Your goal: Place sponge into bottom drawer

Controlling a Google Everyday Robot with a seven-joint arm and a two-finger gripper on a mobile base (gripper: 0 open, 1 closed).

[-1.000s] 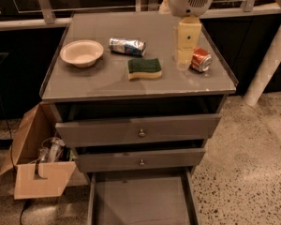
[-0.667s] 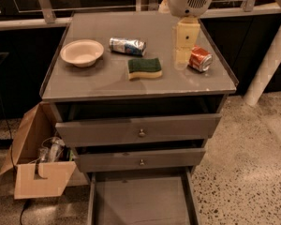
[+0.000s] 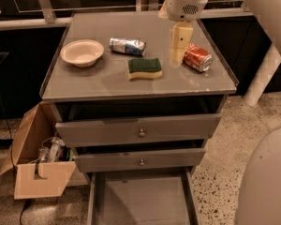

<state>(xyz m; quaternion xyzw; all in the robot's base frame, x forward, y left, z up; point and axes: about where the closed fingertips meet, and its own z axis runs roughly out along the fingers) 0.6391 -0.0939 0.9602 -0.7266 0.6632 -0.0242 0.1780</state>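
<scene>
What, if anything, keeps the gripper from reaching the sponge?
Likely nothing, so probably yes: the sponge lies uncovered on the cabinet top, apart from other items, and the gripper hangs close by, beside the red can.

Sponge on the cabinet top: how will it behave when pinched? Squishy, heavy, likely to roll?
The sponge is foam under a green scouring pad, so it probably squashes and weighs little. It lies flat, so rolling looks unlikely; it may slide if nudged. The gripper hangs apart from it, beside the red can.
</scene>
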